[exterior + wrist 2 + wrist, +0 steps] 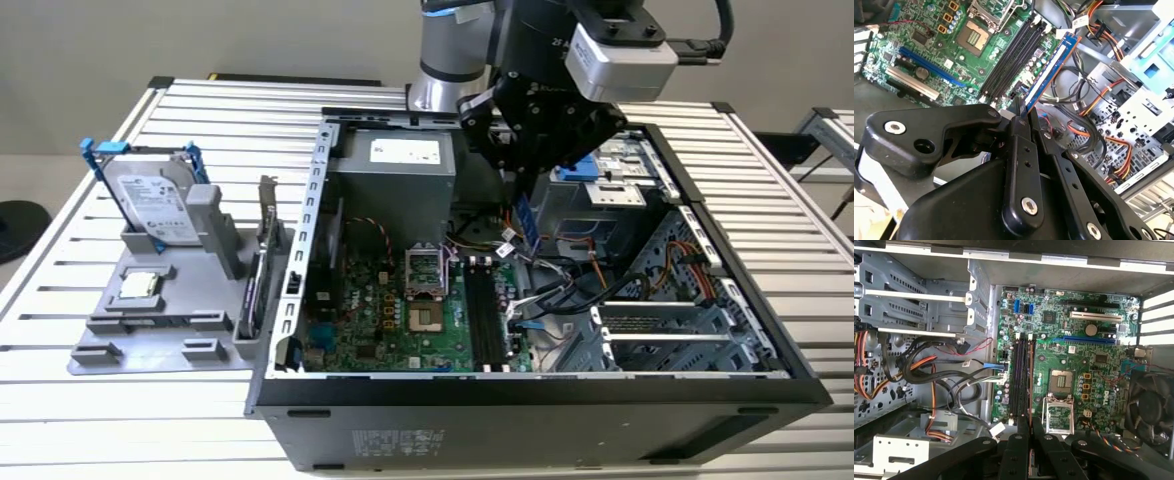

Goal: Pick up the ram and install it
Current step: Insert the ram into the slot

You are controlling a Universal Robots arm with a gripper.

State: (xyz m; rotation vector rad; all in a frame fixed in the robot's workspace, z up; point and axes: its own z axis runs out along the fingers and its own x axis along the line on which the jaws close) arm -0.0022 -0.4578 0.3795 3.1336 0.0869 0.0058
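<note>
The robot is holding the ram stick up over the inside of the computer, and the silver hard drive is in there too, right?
Not quite. The gripper does hold the ram over the motherboard, but the exterior view shows the hard drive standing in a grey holder outside the case.

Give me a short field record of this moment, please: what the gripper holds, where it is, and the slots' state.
gripper: shut on the ram, pinching one end
ram: above the open case, not seated
RAM slots: dark, beside the CPU socket, nothing seated in them
hard drive: upright in the grey holder, on the exterior view's left
</note>
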